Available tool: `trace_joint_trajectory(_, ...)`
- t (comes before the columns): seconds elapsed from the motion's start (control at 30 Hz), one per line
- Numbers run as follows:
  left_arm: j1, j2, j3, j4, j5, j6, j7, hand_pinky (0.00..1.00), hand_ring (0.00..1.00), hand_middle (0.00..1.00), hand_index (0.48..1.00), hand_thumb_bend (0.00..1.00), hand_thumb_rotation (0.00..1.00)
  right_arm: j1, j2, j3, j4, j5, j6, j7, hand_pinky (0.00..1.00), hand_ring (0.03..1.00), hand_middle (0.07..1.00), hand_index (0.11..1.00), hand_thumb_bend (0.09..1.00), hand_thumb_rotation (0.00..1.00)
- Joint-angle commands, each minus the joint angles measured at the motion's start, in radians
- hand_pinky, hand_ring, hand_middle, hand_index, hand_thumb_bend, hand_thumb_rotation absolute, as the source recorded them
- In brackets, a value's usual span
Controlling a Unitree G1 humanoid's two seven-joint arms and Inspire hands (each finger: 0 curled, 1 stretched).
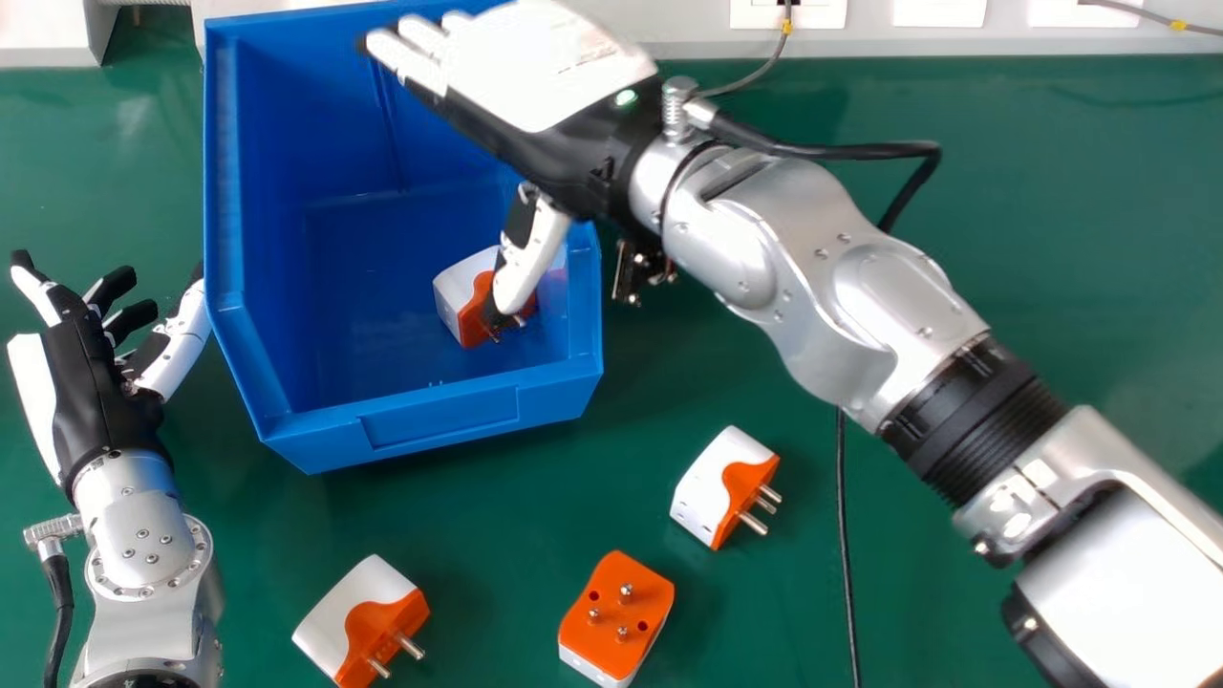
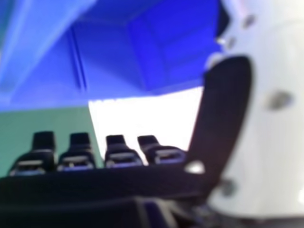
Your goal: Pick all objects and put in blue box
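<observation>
A faint marking sits on the pale back of the right hand (image 1: 564, 86), too small to read. Four white-and-orange plug adapters are in sight, with one blue box (image 1: 439, 420) on the green table (image 1: 1013, 315). One adapter (image 1: 468, 320) lies on the box's floor, toward the near right. Three lie outside, nearer than the box: the left adapter (image 1: 358, 616), the middle adapter (image 1: 616, 612) with its pins up, and the right adapter (image 1: 721, 487).

The right hand is spread wide above the far right of the box, fingers straight, its thumb (image 1: 535, 253) partly covering the adapter inside. The hand also hides the box's far right corner. The left hand (image 1: 91, 392) rests loosely open, left of the box. In the right hand view, the box's blue walls are blurred behind the thumb and fingertips (image 2: 78, 154).
</observation>
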Motion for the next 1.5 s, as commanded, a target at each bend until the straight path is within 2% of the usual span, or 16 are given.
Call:
trace_joint_trajectory(0.0,0.015,-0.003,-0.018,0.026,0.032,0.017,0.034,0.67,0.78,0.85,0.898,0.68,0.37,0.023,-0.013,-0.027,-0.051,-0.008,-0.021,-0.095,0.94,1.000,1.000,1.000,1.000,0.29)
trace_joint_trajectory(0.07,0.013,0.009,-0.053,0.039,0.085,0.020,0.075,0.67,0.77,0.84,0.895,0.68,0.37,0.052,-0.022,-0.035,-0.072,-0.014,-0.044,-0.169,0.92,1.000,1.000,1.000,1.000,0.30)
trace_joint_trajectory(0.17,0.014,0.051,-0.143,0.060,0.214,0.054,0.144,0.66,0.75,0.83,0.890,0.67,0.36,0.079,-0.025,-0.046,-0.078,-0.005,-0.080,-0.249,0.91,1.000,1.000,0.999,0.996,0.30)
trace_joint_trajectory(0.23,0.016,0.070,-0.185,0.060,0.272,0.088,0.168,0.65,0.74,0.82,0.882,0.67,0.35,0.086,-0.025,-0.050,-0.073,-0.002,-0.099,-0.277,0.89,0.998,1.000,0.998,0.985,0.30)
trace_joint_trajectory(0.43,0.007,0.088,-0.261,0.050,0.368,0.211,0.217,0.62,0.72,0.79,0.866,0.67,0.34,0.088,-0.031,-0.062,-0.078,0.006,-0.126,-0.277,0.86,0.989,1.000,0.994,0.970,0.29)
trace_joint_trajectory(0.53,0.003,0.095,-0.288,0.045,0.404,0.262,0.237,0.61,0.71,0.79,0.862,0.68,0.34,0.095,-0.034,-0.069,-0.087,0.007,-0.130,-0.277,0.85,0.984,1.000,0.989,0.964,0.29)
trace_joint_trajectory(0.63,0.001,0.095,-0.301,0.031,0.426,0.315,0.257,0.61,0.71,0.78,0.860,0.69,0.34,0.104,-0.036,-0.079,-0.096,0.016,-0.134,-0.276,0.85,0.981,1.000,0.985,0.959,0.29)
trace_joint_trajectory(0.73,0.000,0.092,-0.291,0.024,0.420,0.336,0.270,0.61,0.71,0.78,0.860,0.70,0.34,0.111,-0.035,-0.091,-0.095,0.028,-0.142,-0.274,0.84,0.979,1.000,0.983,0.957,0.29)
trace_joint_trajectory(0.87,0.004,0.090,-0.273,0.013,0.400,0.340,0.270,0.61,0.72,0.78,0.861,0.72,0.31,0.119,-0.031,-0.101,-0.099,0.028,-0.142,-0.270,0.83,0.973,1.000,0.978,0.935,0.27)
trace_joint_trajectory(0.97,0.013,0.090,-0.252,-0.004,0.380,0.341,0.270,0.61,0.72,0.78,0.862,0.73,0.30,0.121,-0.037,-0.107,-0.107,0.016,-0.131,-0.272,0.83,0.972,1.000,0.976,0.931,0.27)
trace_joint_trajectory(1.13,0.012,0.083,-0.212,0.004,0.334,0.327,0.274,0.62,0.73,0.78,0.863,0.73,0.30,0.164,-0.081,-0.150,-0.191,0.007,-0.107,-0.287,0.83,0.968,1.000,0.971,0.941,0.27)
trace_joint_trajectory(1.2,0.012,0.059,-0.157,-0.006,0.268,0.298,0.269,0.62,0.73,0.78,0.864,0.73,0.30,0.233,-0.095,-0.231,-0.253,0.038,-0.080,-0.348,0.84,0.966,1.000,0.967,0.948,0.27)
trace_joint_trajectory(1.27,0.011,0.041,-0.117,-0.012,0.214,0.270,0.259,0.62,0.72,0.78,0.861,0.74,0.31,0.274,-0.098,-0.290,-0.270,0.060,-0.063,-0.394,0.83,0.955,0.999,0.963,0.955,0.27)
trace_joint_trajectory(1.33,0.010,0.017,-0.063,-0.015,0.135,0.208,0.222,0.62,0.72,0.78,0.861,0.74,0.31,0.303,-0.105,-0.357,-0.251,0.116,-0.057,-0.415,0.83,0.951,0.998,0.962,0.957,0.28)
trace_joint_trajectory(1.4,0.010,0.003,-0.032,-0.017,0.089,0.167,0.198,0.62,0.72,0.78,0.860,0.73,0.31,0.320,-0.119,-0.395,-0.245,0.162,-0.049,-0.394,0.82,0.945,0.997,0.967,0.957,0.29)
trace_joint_trajectory(1.47,0.016,-0.006,-0.023,-0.029,0.070,0.134,0.187,0.63,0.72,0.78,0.857,0.73,0.31,0.333,-0.177,-0.427,-0.273,0.213,-0.002,-0.266,0.81,0.938,0.996,0.978,0.957,0.30)
